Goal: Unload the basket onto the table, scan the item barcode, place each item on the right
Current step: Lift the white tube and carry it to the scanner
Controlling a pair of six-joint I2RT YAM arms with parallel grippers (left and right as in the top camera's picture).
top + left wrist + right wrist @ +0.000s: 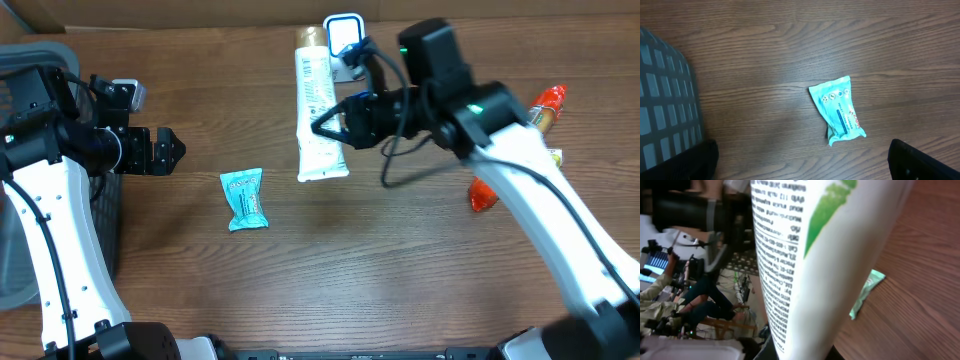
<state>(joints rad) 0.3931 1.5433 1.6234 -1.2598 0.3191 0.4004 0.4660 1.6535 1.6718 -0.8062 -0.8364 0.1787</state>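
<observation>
A white tube with a gold cap and black print is held up above the back middle of the table. My right gripper is shut on its lower half from the right. In the right wrist view the tube fills the frame, with my right gripper clamped at its base. No barcode shows in any view. A blue-and-white scanner stands just right of the tube's cap. My left gripper hangs open over bare table at the left, its fingertips wide apart, short of a teal packet.
The teal packet lies left of the tube's end and also shows as the teal packet past the tube. Orange-red packets lie at the right. A grey basket stands at the left edge, beside my left arm.
</observation>
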